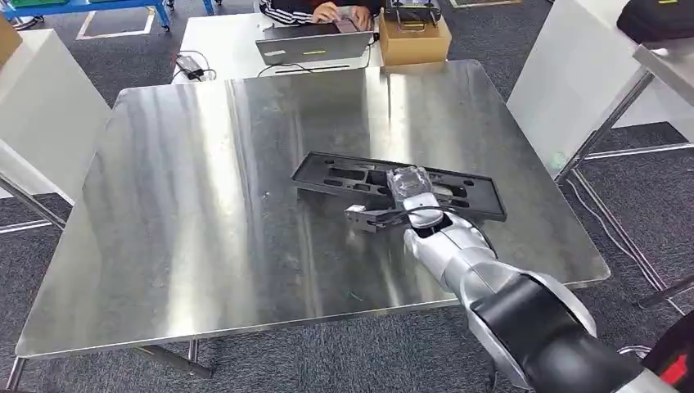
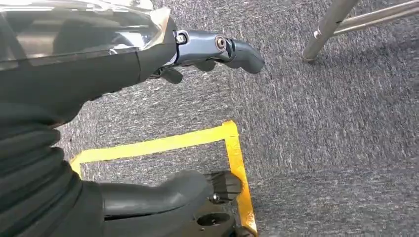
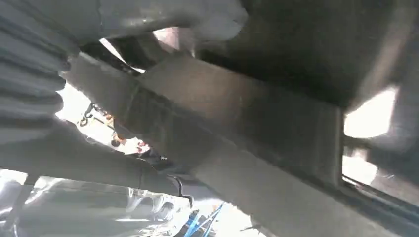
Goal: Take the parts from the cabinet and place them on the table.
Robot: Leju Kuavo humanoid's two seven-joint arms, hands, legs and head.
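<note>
- My right hand (image 1: 409, 190) on the black part (image 1: 327, 174), fingers clamped on its near edge.
- Part lies flat on the steel worktop (image 1: 205, 205), right of centre.
- Left hand (image 2: 207, 49) hangs over carpet, fingers apart, holding nothing.

Part: you had one flat black plastic panel (image 1: 393, 184), long and narrow, with shaped cut-outs and recesses along its length.
Pose: it lay flat on the steel table (image 1: 205, 205), its long side running slightly askew to the table's front edge, the left end a little farther from you than the right.
Place: it sat right of the table's centre, well inside every edge.
Contact: your right hand (image 1: 409, 192) rested on its middle from the near side; you could not tell whether the fingers gripped it.
Close view: the right wrist camera showed smooth dark faces and edges, blurred.
</note>
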